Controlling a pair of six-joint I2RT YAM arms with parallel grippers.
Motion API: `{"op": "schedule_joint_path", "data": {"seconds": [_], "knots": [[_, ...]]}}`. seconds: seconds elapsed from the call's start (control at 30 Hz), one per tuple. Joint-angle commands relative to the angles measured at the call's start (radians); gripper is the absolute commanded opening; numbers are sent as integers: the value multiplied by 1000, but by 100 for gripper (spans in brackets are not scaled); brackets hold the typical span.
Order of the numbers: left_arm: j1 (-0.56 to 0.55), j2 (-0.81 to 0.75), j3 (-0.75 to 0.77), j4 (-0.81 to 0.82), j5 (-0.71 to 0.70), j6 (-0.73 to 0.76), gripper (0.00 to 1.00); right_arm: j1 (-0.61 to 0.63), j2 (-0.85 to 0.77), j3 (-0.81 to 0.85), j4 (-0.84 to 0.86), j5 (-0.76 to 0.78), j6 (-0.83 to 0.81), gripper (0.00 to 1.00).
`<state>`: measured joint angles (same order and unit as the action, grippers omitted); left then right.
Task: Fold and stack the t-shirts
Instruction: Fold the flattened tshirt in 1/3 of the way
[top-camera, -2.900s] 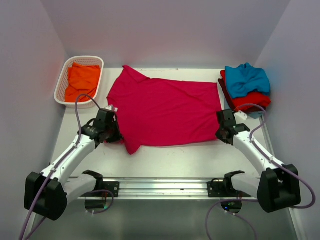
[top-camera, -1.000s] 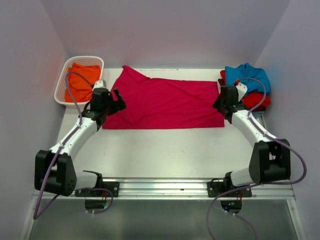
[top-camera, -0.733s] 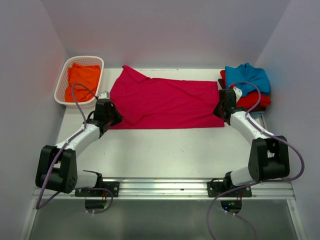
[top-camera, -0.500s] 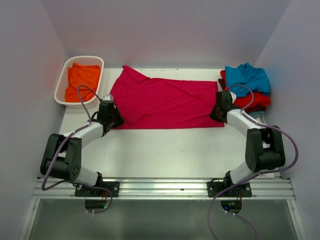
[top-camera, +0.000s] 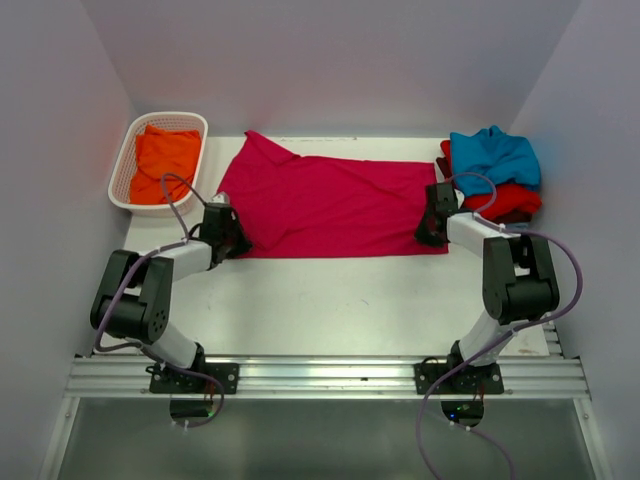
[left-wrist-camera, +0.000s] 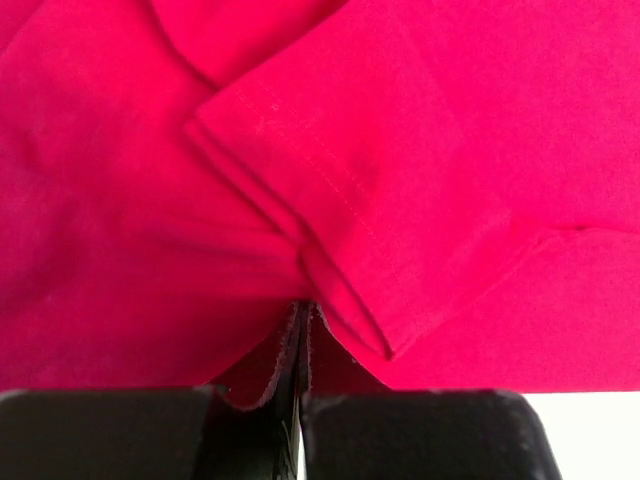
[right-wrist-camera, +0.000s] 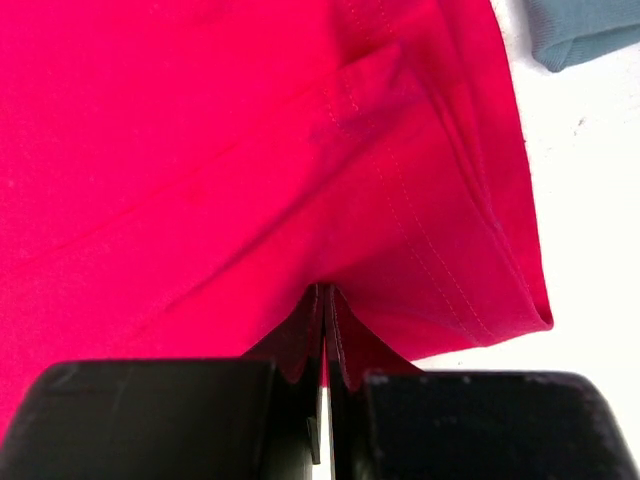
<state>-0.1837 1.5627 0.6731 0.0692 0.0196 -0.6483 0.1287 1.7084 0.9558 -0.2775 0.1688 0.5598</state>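
The crimson-pink t-shirt (top-camera: 330, 205) lies folded in half lengthwise across the back of the table, one sleeve pointing up-left. My left gripper (top-camera: 234, 243) is low at the shirt's near-left corner and is shut on a pinch of its cloth (left-wrist-camera: 450, 150); the fingertips (left-wrist-camera: 296, 322) meet in a fold. My right gripper (top-camera: 426, 230) is low at the near-right corner, shut on the hemmed edge (right-wrist-camera: 200, 150), its fingertips (right-wrist-camera: 318, 305) pressed together. An orange t-shirt (top-camera: 165, 160) lies in the basket. A teal-blue t-shirt (top-camera: 495, 155) sits on a red one (top-camera: 508, 200) at the back right.
A white lattice basket (top-camera: 121, 165) stands at the back left by the wall. The stack of shirts is just right of my right gripper, with teal cloth (right-wrist-camera: 590, 25) showing at the corner of the right wrist view. White table (top-camera: 330, 300) lies in front of the shirt.
The shirt's near half has been folded over to the back. Within the last second both grippers came down to its near corners and went from open to shut on the cloth.
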Motion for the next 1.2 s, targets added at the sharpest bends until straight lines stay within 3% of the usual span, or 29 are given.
{"op": "schedule_joint_path", "data": {"seconds": [0.0, 0.13, 0.57, 0.97, 1.17], "knots": [[7, 69, 37, -107, 19, -43, 0, 5, -12, -11, -110, 5, -34, 0], [6, 109, 40, -227, 75, -77, 0, 12, -35, -48, -158, -14, -24, 0], [6, -113, 19, -647, 25, -90, 4, 20, -102, -40, -429, 32, -12, 0], [9, -226, -99, -732, 71, -117, 7, 20, -119, -87, -488, 24, -1, 0], [9, -387, -47, -819, -7, -116, 5, 22, -259, -97, -494, -21, -29, 0]]}}
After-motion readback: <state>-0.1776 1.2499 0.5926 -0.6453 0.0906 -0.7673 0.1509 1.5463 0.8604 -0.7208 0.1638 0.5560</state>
